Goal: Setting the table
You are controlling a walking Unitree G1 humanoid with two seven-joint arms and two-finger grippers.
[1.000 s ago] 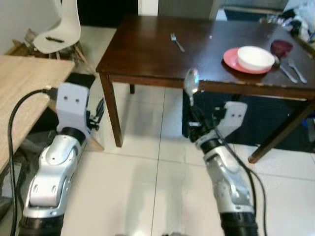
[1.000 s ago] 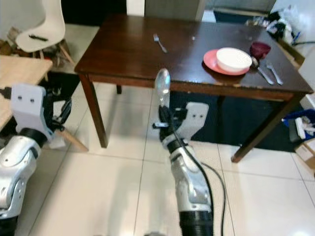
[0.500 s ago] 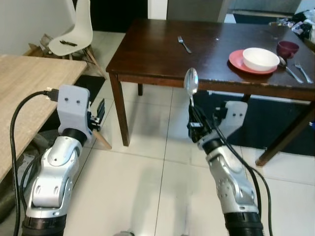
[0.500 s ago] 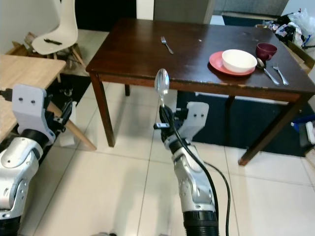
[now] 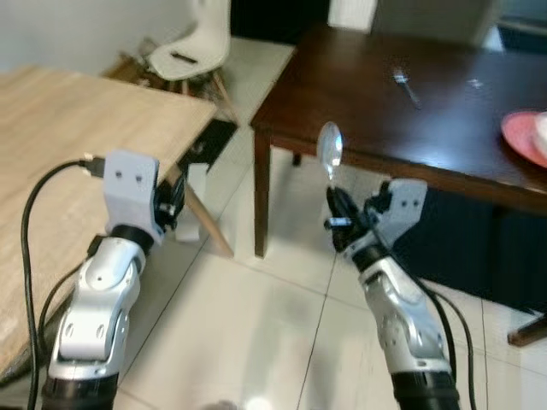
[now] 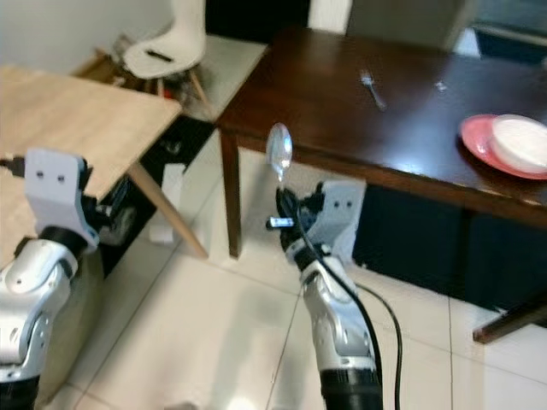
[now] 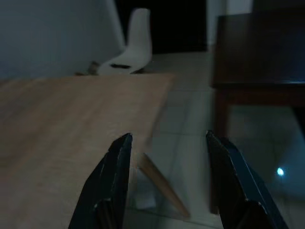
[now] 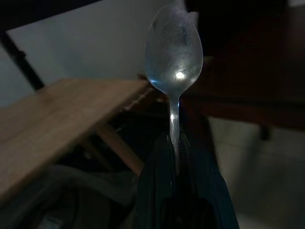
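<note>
Leftward the camera has swung, bringing the light wooden table [image 5: 77, 154] nearer than the dark table [image 6: 359, 120]. Beside it, right gripper [image 6: 285, 213] clamps the spoon [image 6: 279, 152] upright for carrying; left gripper [image 7: 167, 183] fingers apart, idle.
</note>
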